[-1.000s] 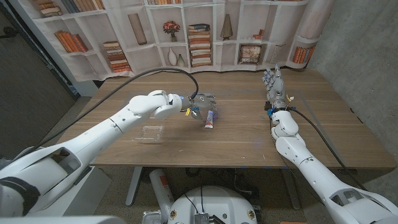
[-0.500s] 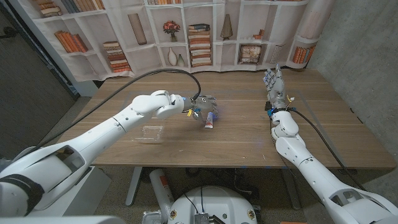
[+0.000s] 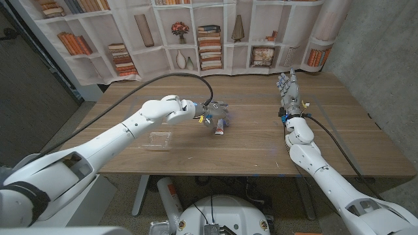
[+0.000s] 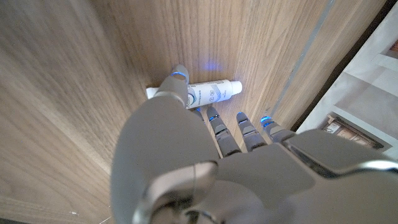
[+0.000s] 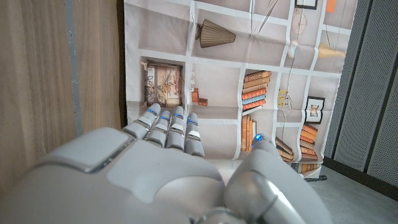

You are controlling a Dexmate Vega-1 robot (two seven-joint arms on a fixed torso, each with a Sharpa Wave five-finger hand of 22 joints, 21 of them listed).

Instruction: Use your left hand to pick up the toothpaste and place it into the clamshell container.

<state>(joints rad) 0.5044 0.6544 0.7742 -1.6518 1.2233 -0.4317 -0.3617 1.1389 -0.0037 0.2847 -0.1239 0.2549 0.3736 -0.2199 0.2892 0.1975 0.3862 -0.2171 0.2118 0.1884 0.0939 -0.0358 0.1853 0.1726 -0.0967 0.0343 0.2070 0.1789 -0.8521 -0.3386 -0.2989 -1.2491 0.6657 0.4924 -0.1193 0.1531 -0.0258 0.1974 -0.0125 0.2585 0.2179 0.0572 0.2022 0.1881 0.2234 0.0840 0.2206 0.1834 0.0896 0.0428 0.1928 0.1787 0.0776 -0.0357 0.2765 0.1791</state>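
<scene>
The toothpaste (image 3: 221,128) is a small white tube that lies on the wooden table near its middle. My left hand (image 3: 213,112) hovers right over it with fingers apart and holds nothing. In the left wrist view the thumb (image 4: 176,87) reaches over the crimped end of the toothpaste (image 4: 211,92), while the other fingers (image 4: 219,127) point down beside the tube. The clear clamshell container (image 3: 159,139) sits on the table to the left of the tube, under my left forearm. My right hand (image 3: 287,87) stands at the right side of the table, fingers straight and together, empty.
A black cable (image 3: 171,76) arcs from the left arm over the table. A bookshelf backdrop (image 3: 196,32) hangs behind the far edge. A dark wall (image 3: 385,59) stands close on the right. Bare wood (image 3: 255,140) stretches between the two hands.
My left hand has edged a little closer over the toothpaste and its fingers have closed slightly. The tube, the container and the right hand have stayed in place.
</scene>
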